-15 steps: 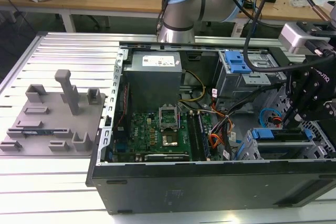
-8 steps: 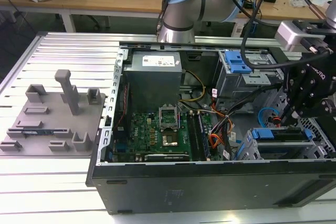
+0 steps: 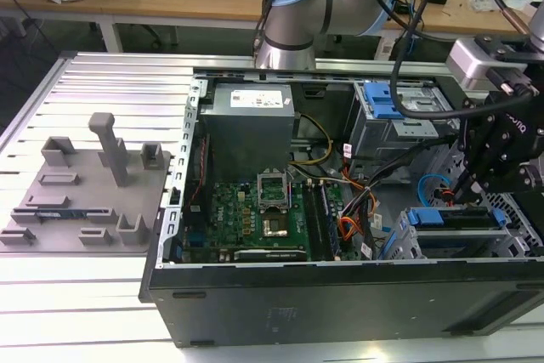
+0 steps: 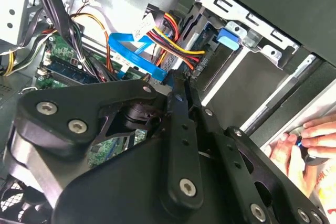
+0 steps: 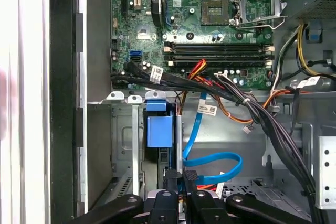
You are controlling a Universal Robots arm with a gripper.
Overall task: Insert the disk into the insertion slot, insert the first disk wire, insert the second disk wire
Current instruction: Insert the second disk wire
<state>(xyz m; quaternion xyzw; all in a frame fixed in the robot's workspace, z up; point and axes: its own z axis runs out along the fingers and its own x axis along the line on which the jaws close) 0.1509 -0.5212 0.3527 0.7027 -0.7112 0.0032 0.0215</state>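
The disk [image 5: 159,129] in its blue carrier already sits inside the insertion slot [image 5: 123,145], so that step looks done, while the gripper [image 5: 181,182], pinched shut on the blue cable [image 5: 210,163], works at the disk's end on the wiring

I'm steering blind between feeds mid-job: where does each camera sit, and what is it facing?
Exterior view: off the arm, above the open black computer case, seeing the grey robot arm and black gripper.
First wrist view: on the arm, facing the green motherboard and blue flat cable.
Second wrist view: behind the gripper; a person's hand beyond.
Shared: both wrist views show that cable.
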